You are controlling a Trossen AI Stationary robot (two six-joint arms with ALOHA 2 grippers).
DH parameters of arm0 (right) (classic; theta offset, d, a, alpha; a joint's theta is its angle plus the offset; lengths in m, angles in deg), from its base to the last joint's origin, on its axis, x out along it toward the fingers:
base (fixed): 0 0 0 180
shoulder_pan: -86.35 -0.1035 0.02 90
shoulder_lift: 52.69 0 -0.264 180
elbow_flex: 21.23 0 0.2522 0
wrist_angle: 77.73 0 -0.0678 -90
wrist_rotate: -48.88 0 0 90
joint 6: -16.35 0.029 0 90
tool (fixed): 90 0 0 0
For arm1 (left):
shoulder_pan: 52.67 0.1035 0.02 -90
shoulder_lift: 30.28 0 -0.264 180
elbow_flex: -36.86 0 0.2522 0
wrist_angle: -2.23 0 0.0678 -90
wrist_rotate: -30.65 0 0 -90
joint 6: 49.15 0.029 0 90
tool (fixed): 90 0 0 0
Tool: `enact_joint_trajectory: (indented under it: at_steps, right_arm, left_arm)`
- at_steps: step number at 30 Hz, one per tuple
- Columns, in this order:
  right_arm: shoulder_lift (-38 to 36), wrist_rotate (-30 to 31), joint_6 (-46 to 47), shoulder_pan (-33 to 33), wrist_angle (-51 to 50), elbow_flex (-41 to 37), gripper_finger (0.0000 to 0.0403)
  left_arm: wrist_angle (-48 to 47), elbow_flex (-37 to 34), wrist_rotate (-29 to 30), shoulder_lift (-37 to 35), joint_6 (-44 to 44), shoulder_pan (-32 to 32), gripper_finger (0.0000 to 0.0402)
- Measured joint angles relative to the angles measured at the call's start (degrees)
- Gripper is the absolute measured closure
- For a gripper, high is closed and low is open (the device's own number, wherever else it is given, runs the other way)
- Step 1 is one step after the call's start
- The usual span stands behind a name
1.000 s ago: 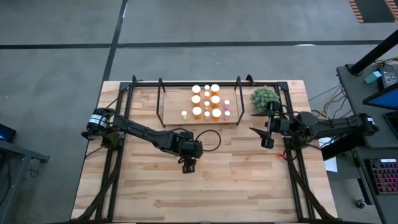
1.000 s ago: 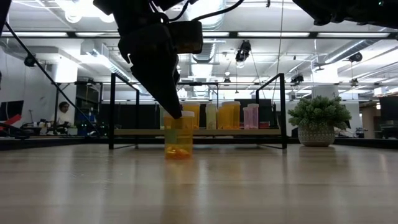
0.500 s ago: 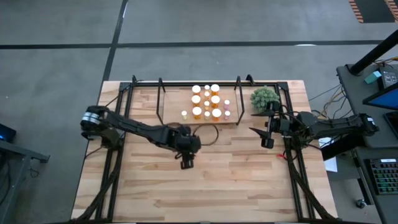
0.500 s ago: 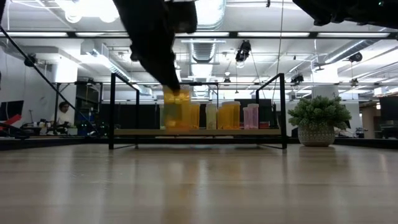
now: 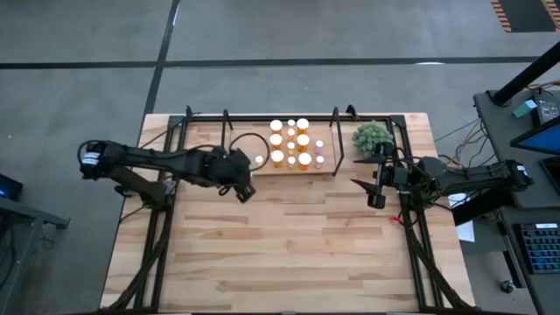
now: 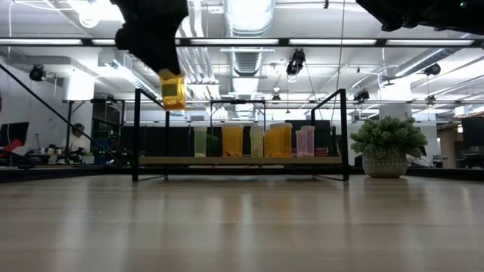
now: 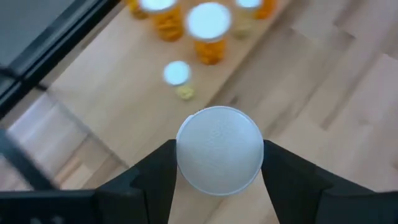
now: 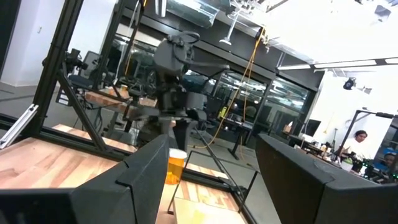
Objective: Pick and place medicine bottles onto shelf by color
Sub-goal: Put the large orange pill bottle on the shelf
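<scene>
Currently my left fingers point(image 7: 219, 163) are clamped on an orange bottle point(image 6: 173, 91) with a white cap point(image 7: 219, 149), one finger on each side, holding it up in the air, clear of the surface point(image 5: 297, 254). It hangs just beside the shelf's point(image 5: 245, 157) bare left end. Other bottles point(image 5: 291, 144) stand grouped from the shelf's middle to its right, with a small one alone on the left half. My right fingers point(image 5: 374, 194) wait partly open with nothing between them, above the surface's right side near the plant point(image 5: 372, 136).
</scene>
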State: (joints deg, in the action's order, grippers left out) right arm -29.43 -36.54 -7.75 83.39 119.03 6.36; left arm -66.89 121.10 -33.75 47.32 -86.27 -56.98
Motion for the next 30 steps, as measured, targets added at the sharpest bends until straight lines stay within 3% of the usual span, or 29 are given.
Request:
enact_joint_trajectory:
  at_steps: [10,19,30]
  right_arm:
    - [0.0,-0.04,0.45,0.0,0.18,0.0,0.0172]
    - [0.0,-0.02,0.22,0.0,0.2,0.0,0.0172]
    - [0.0,-0.02,0.07,0.0,0.18,0.0,0.0172]
  left_arm:
    - [1.19,-4.77,1.58,3.67,-13.38,2.95,0.021]
    - [1.35,-3.85,3.55,10.33,-13.09,5.07,0.021]
    - [1.29,-3.87,6.34,10.62,-13.43,8.11,0.021]
